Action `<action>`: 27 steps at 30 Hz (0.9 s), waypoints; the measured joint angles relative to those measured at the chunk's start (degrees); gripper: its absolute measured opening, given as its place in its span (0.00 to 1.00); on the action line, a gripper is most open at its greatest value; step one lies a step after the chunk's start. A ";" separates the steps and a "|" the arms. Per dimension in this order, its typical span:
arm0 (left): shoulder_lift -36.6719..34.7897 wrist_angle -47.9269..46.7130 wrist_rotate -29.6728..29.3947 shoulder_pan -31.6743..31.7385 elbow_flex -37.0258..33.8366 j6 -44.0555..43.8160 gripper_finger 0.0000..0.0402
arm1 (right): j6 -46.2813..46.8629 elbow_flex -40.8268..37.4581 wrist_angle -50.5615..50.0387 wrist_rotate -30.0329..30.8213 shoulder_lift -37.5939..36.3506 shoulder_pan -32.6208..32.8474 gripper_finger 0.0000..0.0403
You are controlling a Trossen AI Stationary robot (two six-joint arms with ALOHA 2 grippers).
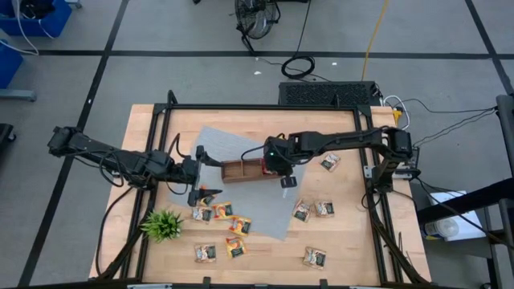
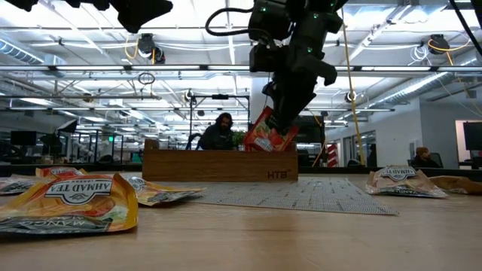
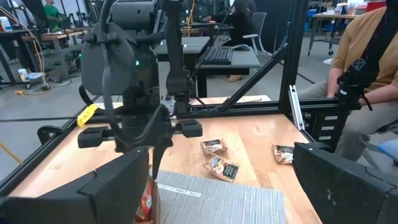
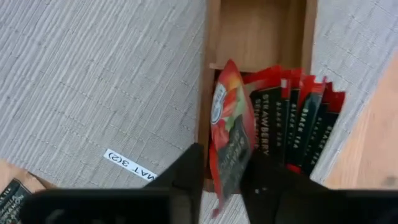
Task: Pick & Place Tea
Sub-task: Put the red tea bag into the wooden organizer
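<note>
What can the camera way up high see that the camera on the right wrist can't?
Only the high view shows the small green plant, the loose tea sachets scattered on the wooden table, and the left gripper, open beside the gray mat.

Only the right wrist view shows the row of red strawberry sachets standing in the tray's end compartment, and the red sachet pinched in the right gripper.

Both show the wooden tray, the gray mat and the right gripper over the tray.
</note>
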 joint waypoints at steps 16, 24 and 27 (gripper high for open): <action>0.00 -0.29 0.00 0.00 0.02 -0.07 0.97 | -5.01 0.02 -2.96 7.80 -0.15 0.83 0.00; 0.00 -0.25 0.00 0.00 0.01 -0.10 0.97 | -7.54 0.02 -4.13 13.67 -0.15 2.17 0.00; 0.00 -0.25 0.00 0.00 0.00 -0.20 0.97 | -7.59 0.02 -4.14 13.66 -0.15 2.90 0.00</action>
